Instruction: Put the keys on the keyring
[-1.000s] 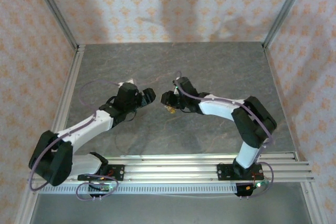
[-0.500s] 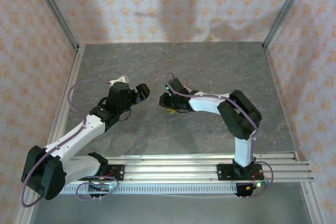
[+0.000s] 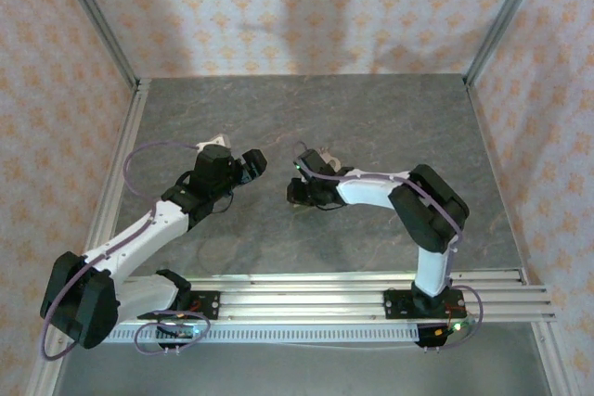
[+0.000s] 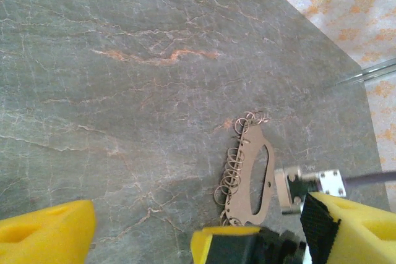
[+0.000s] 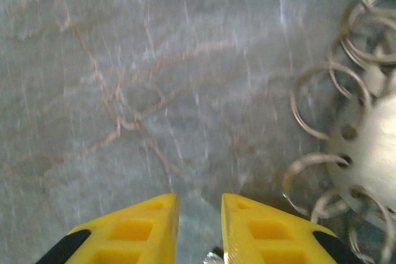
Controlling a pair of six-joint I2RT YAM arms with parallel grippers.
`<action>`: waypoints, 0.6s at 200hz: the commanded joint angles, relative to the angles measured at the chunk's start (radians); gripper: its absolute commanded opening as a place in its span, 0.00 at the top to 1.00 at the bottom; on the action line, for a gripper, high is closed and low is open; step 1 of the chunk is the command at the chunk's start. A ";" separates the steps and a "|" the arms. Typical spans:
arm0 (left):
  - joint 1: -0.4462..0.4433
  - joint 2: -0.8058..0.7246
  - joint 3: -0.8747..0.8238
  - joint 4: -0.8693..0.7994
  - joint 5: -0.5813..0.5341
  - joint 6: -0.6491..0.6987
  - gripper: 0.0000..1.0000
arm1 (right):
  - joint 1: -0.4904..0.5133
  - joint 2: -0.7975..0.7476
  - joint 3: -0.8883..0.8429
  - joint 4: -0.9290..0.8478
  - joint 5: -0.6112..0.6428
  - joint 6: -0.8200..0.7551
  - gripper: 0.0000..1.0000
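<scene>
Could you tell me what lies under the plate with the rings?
Table shows through the oval hole in the plate. Anything beneath its solid part is covered, and a yellow finger hides its near end.

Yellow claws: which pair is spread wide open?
The pair on the left gripper: its fingers stand far apart. The right gripper leaves only a thin gap between its fingers.

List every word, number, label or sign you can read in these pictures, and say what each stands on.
No text can be read.
The keyring: its flat plate looks bare, with no stamp visible.
The small boards at the arm bases: any print is too small to read.
The wallpaper: a repeating ornament, no words.
</scene>
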State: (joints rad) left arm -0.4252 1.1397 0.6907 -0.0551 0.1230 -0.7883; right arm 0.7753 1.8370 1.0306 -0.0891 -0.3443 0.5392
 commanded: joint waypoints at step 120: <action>0.002 0.048 0.015 0.105 0.058 -0.033 0.12 | -0.036 -0.684 -0.322 -0.271 0.320 0.014 0.64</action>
State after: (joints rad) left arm -0.4252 1.1679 0.6914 -0.0021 0.1596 -0.8112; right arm 0.7490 1.2346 0.7673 -0.3077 -0.1986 0.5213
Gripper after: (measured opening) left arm 0.878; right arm 0.328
